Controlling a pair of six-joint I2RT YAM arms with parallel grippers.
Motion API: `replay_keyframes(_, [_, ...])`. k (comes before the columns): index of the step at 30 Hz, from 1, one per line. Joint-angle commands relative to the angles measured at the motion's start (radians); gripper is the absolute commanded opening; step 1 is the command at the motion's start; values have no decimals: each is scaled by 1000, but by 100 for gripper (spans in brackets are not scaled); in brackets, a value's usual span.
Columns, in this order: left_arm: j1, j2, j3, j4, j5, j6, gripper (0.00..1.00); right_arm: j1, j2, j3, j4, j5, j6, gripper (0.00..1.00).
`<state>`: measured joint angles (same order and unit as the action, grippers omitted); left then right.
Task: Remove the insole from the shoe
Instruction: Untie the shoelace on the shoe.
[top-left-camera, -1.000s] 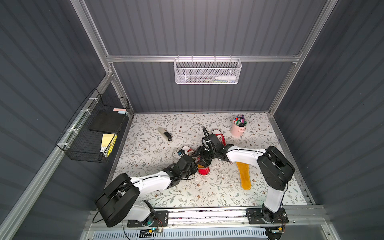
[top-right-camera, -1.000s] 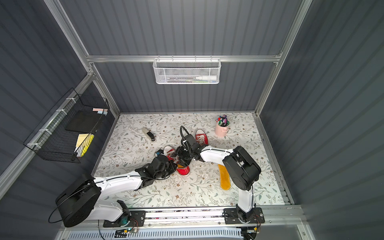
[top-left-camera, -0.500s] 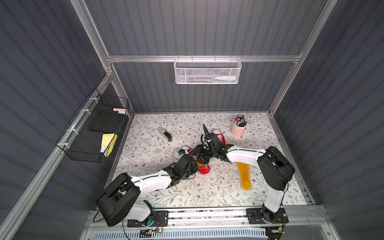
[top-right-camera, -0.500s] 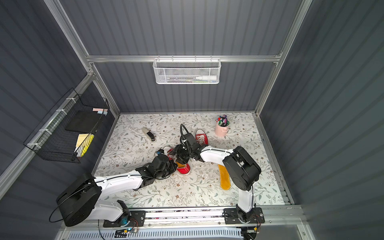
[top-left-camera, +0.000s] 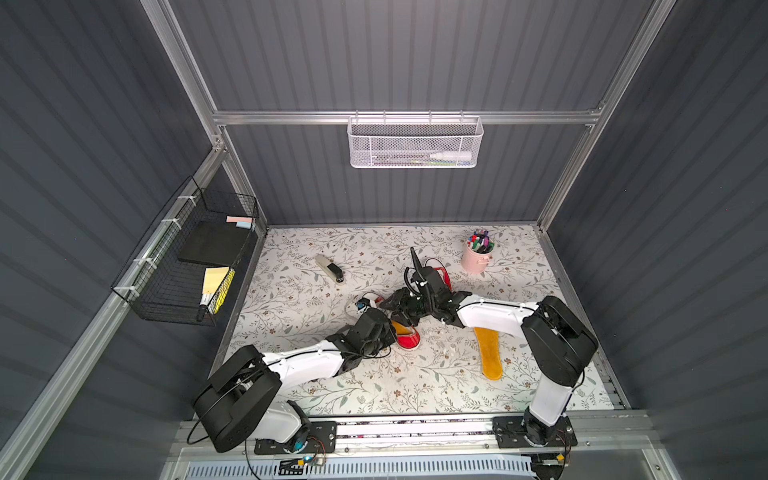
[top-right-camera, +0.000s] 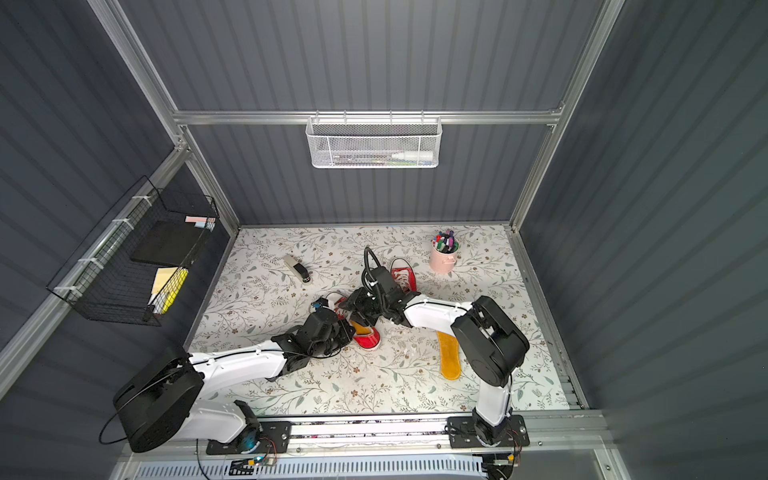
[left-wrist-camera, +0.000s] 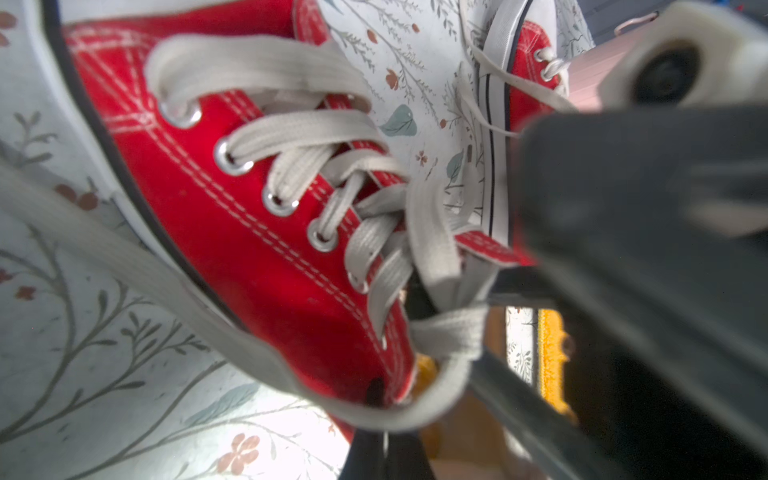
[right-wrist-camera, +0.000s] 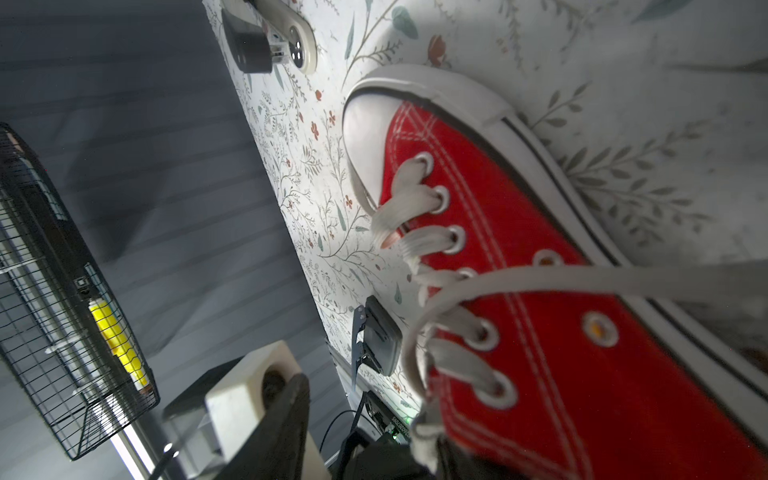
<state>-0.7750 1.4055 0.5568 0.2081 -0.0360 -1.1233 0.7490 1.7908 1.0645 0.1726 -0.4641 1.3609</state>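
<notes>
Both arms low, reaching inward; left claw (top-left-camera: 391, 330) closed, right claw (top-left-camera: 398, 309) jaws apart.

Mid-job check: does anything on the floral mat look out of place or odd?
Yes. A yellow foam insole lies loose on the floral mat, outside any shoe. The nearer red canvas sneaker has slack whitish laces, one trailing across the mat.
</notes>
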Motion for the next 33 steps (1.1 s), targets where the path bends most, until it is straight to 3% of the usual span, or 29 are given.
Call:
replay_keyframes(1, [-7,29,5,-37,79,-9,0,6,-44,-10,107,13,-13,49])
replay_keyframes(9, [-7,39,1,-15,113,-12,0,5,47,35,136,7,-14,50])
replay_keyframes(17, [-2,1,-45,39,116,-18,0,7,-29,22,-46,60,-89,57])
replay_keyframes(20, [5,2,-52,60,136,-18,0,8,1,26,-13,51,-70,58])
replay_keyframes(33, [10,38,-44,83,227,-11,0,15,123,211,-34,114,-129,62])
